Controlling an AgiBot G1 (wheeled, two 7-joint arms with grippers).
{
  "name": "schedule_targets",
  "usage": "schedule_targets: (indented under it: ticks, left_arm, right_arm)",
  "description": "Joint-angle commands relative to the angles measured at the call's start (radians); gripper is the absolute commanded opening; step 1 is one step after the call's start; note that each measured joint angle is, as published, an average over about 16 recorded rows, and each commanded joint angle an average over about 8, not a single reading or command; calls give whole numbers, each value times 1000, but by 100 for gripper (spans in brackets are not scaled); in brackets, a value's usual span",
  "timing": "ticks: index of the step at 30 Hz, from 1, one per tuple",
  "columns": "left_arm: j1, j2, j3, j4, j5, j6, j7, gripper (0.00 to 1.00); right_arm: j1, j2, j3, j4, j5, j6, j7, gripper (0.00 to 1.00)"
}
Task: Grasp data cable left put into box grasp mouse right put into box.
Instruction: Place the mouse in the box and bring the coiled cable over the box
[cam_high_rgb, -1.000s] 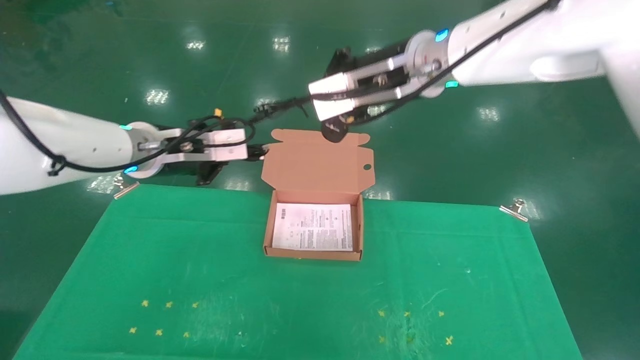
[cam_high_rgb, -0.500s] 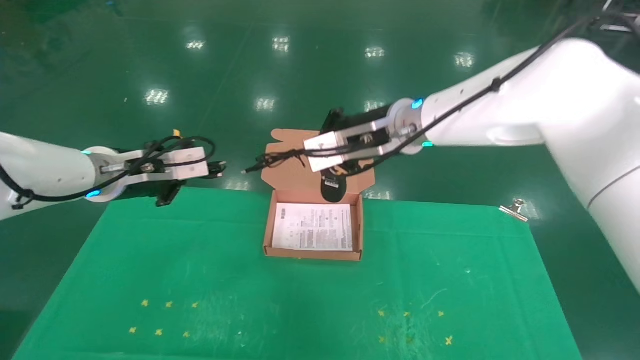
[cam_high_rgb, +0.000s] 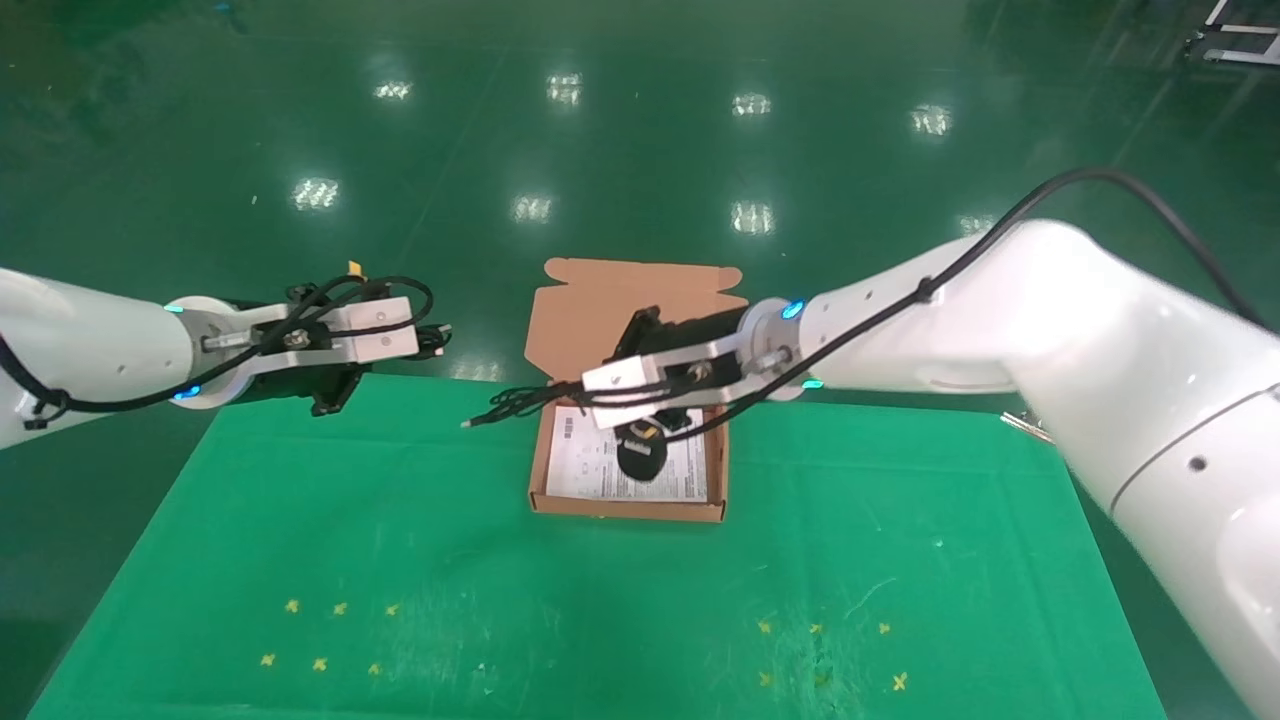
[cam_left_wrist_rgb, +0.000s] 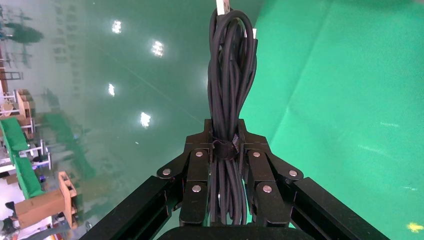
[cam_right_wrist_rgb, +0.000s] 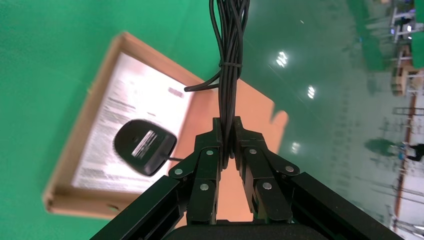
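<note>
Meanwhile, both grippers are loaded, and the mouse hangs over the open box

Leftmost, the left gripper waits off the cloth's far-left edge, fingers pinching the data cable at its banded middle. At centre, the right gripper squeezes the bundled cord, so the mouse dangles label-up over the white sheet inside the box. Likely trouble: the cord's plug end sticks out past the box's left wall, so releasing now could leave it draped outside, and the swinging mouse might land askew
</note>
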Motion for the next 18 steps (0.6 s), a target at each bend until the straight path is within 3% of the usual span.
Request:
schedule_targets:
  ticks: [1,12,18]
  left_arm:
    - [0,0,0,-1,0,0,-1,0]
    - [0,0,0,-1,1,1,-1,0]
    - [0,0,0,-1,1,1,-1,0]
  right_arm:
    - [-10,-1,-21,8,19,7,4,0]
    - [-98,0,-100,28,158,213,49,0]
    - [-149,5,-87,-35,295,270,123,0]
